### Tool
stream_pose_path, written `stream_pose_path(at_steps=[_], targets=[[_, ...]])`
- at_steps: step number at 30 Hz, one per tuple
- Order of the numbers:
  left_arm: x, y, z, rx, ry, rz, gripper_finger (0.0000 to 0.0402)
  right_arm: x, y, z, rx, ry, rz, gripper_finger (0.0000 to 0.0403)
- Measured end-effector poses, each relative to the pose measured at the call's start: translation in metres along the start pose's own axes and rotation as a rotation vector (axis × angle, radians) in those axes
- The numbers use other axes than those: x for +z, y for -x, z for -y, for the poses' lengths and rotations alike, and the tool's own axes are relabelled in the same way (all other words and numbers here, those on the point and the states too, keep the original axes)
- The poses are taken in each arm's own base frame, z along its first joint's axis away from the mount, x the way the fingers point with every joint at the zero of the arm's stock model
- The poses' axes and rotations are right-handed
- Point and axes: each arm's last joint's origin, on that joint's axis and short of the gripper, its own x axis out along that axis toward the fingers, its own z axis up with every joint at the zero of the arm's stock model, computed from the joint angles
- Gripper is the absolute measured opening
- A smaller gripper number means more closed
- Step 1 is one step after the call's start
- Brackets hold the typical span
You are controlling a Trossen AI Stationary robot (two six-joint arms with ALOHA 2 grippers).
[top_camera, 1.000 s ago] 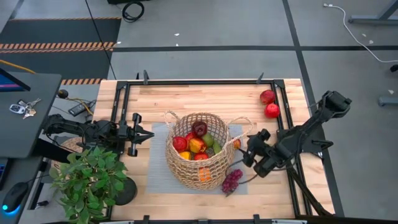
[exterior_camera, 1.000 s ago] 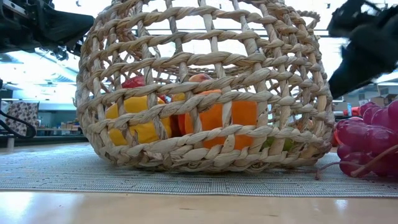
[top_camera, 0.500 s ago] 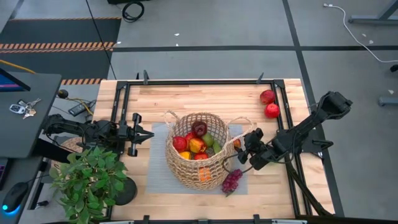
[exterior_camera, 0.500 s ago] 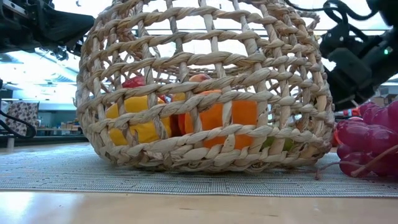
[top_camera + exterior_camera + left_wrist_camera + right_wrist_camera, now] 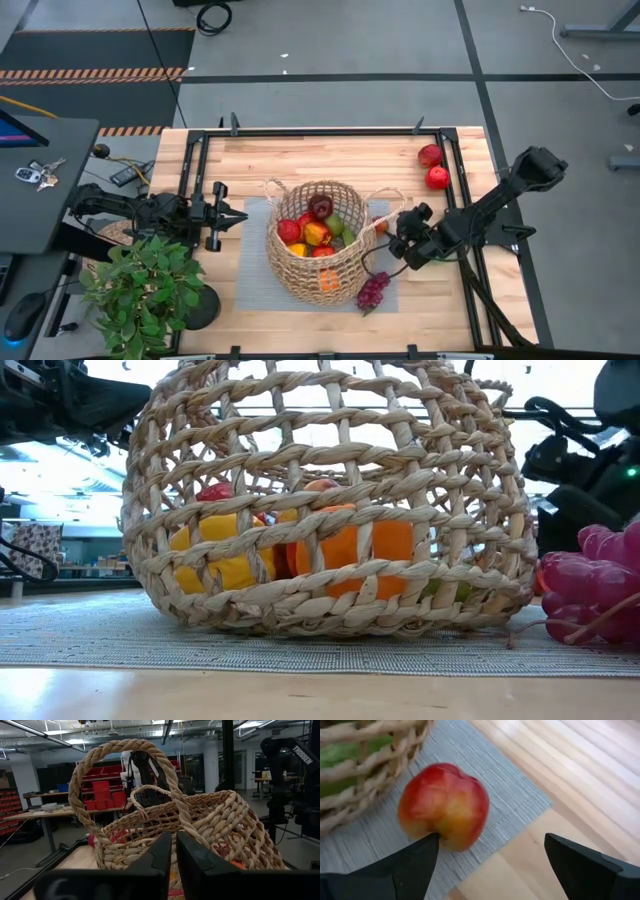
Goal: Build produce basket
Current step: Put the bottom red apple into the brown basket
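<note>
My right fingers are spread wide, one tip touching a red-yellow apple on the grey mat, just beside the basket on its right. Basket sits mid-counter on the mat, holding red, yellow, orange and green produce. Purple grapes lie on the mat's near right corner; two red apples far right. Left fingers closed, parked left of the basket. Potted plant near left.
</note>
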Motion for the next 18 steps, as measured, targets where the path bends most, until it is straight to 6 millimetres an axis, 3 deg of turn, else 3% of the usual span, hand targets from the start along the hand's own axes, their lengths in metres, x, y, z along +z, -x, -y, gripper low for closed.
stream_pose_path(at_steps=[11,18], targets=[[0.000,0.000,0.000,0.000,0.000,0.000,0.0033,0.022,0.011,-0.022,0.070,0.027,0.124,0.0368],[0.000,0.000,0.000,0.000,0.000,0.000,0.0032,0.007,-0.014,-0.022,0.012,0.044,0.172,0.0368]])
